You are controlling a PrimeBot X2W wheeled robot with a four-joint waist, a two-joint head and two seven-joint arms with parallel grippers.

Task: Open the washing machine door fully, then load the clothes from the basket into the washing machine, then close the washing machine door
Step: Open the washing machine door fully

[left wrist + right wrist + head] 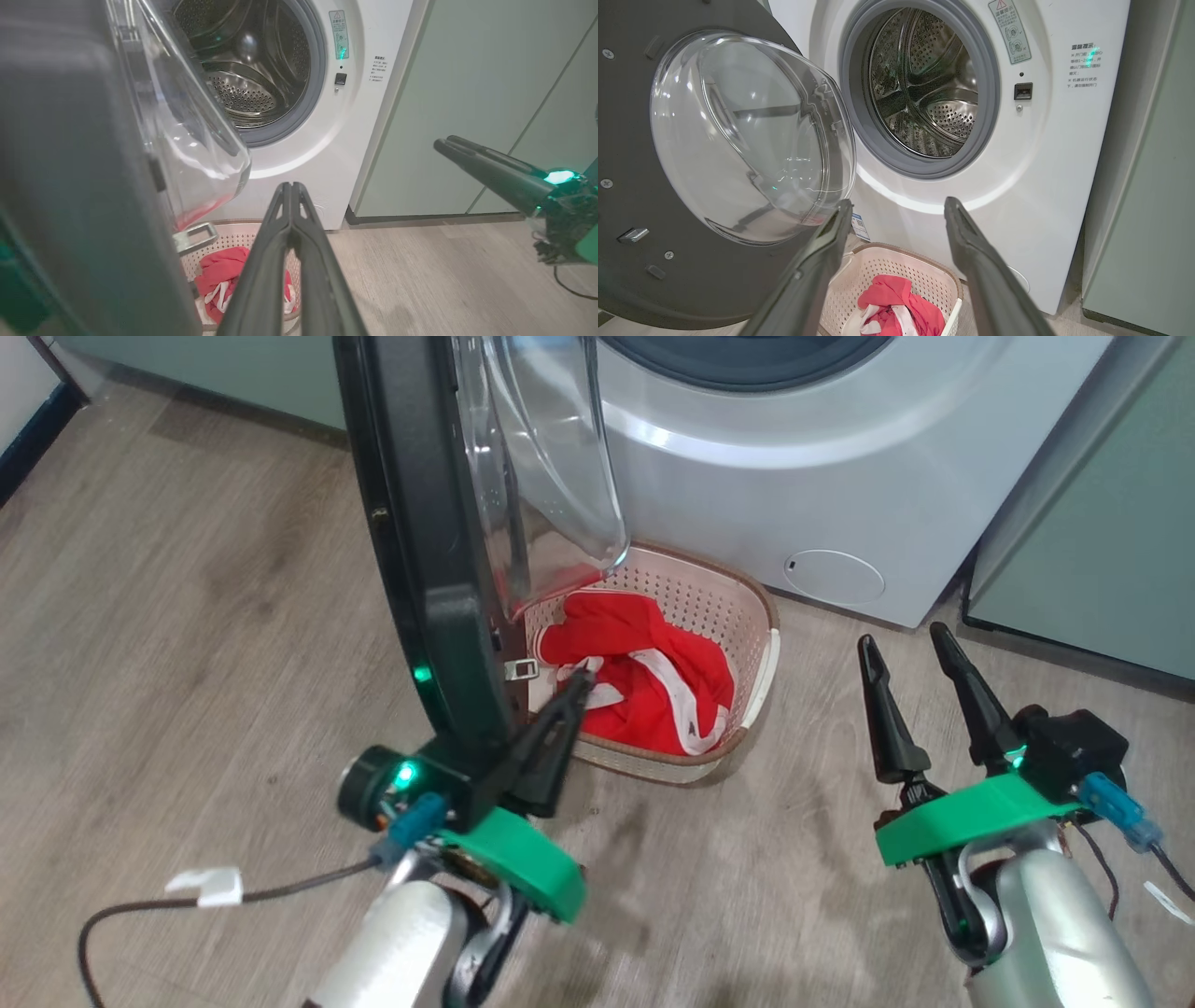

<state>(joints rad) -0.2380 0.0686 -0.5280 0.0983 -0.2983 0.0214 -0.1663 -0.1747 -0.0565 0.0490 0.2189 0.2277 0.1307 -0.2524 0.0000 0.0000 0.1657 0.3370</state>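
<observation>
two long-fingered tools hang low over a wood floor [187, 616]. far left in the head view, a tagged cable [205, 887] lies on the boards. next comes the washing machine door [401, 523], swung out edge-on toward the camera, black rim on the left and clear glass bowl bulging to the right. its latch hook [521, 669] sits near the lower edge. the left tool [581, 679] is just beside the door's bottom edge, its two dark fingers pressed together with nothing between them. its tips point over the near-left rim of the basket [761, 616]; whether the wrist touches the door i cannot tell. the basket stands on the floor right in front of the washing machine [794, 476], partly under the glass bowl. the clothes [653, 672], red with white trim, lie bunched inside it, close to the left tool's tips. the right wrist view looks into the steel drum [924, 93] behind the grey seal. further right, the right tool [902, 639] hangs above bare floor, well apart from the basket, fingers spread wide and gripping nothing. a pale green cabinet [1102, 523] stands to the right of the machine.
</observation>
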